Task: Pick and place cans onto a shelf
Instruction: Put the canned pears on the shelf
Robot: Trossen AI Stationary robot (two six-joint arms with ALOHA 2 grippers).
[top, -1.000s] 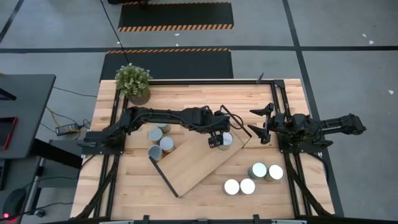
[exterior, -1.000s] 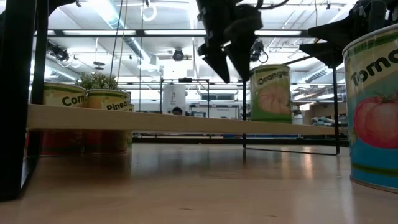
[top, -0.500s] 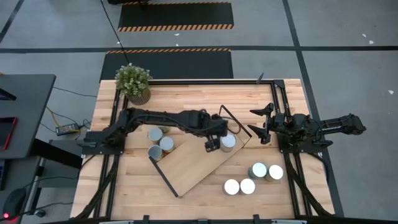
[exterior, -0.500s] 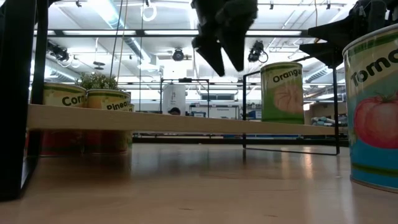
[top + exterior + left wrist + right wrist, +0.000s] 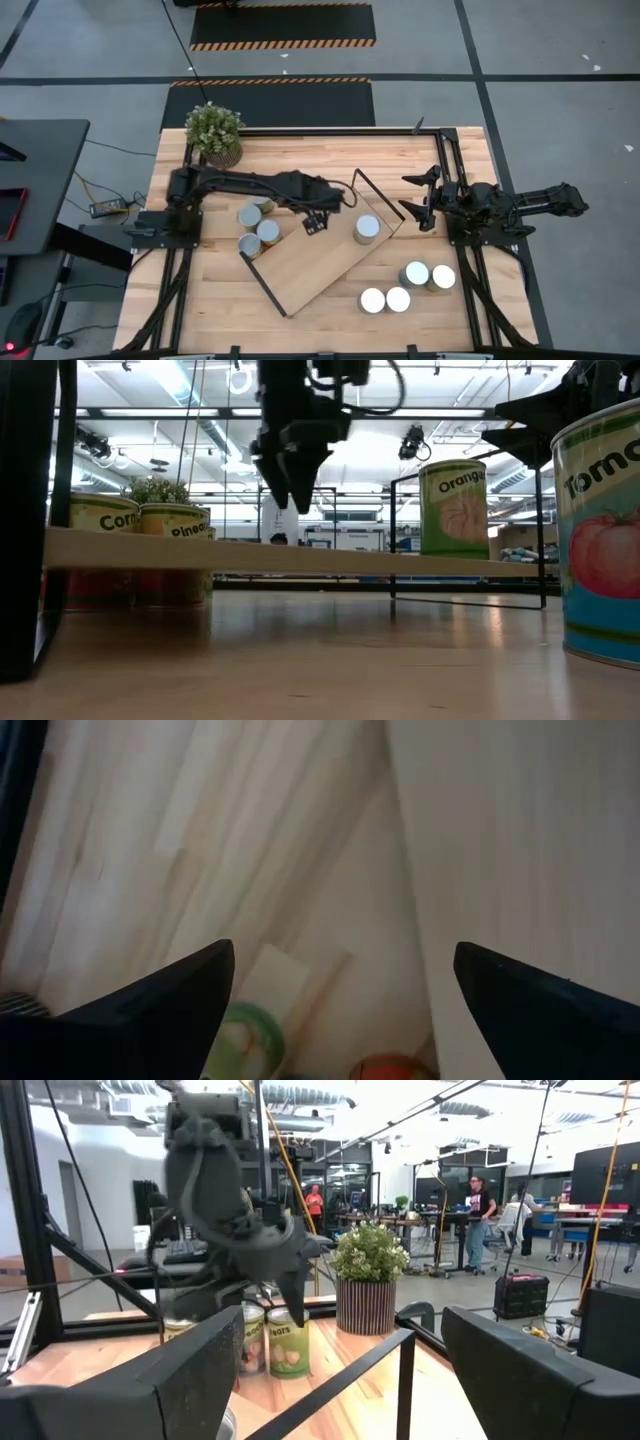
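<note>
The shelf (image 5: 315, 258) lies slanted across the table's middle, with one can (image 5: 367, 229) upright on its far right end; in the low view this can (image 5: 455, 508) reads "Orange". My left gripper (image 5: 316, 224) is open and empty above the board, left of that can; it also shows in the low view (image 5: 288, 485) and the left wrist view (image 5: 345, 948). Four cans (image 5: 258, 230) stand on the tabletop by the shelf's left end. Several more cans (image 5: 405, 287) stand near the right front. My right gripper (image 5: 420, 200) waits open at the table's right side.
A potted plant (image 5: 215, 133) stands at the far left corner. A tomato can (image 5: 600, 540) fills the low view's right side. The shelf's black wire frames (image 5: 375, 195) rise at its short ends. People show in the room behind the table (image 5: 480, 1205).
My left gripper has drawn away from the can on the shelf, toward the table's left edge, staying open. The can stands on the board where it was left.
</note>
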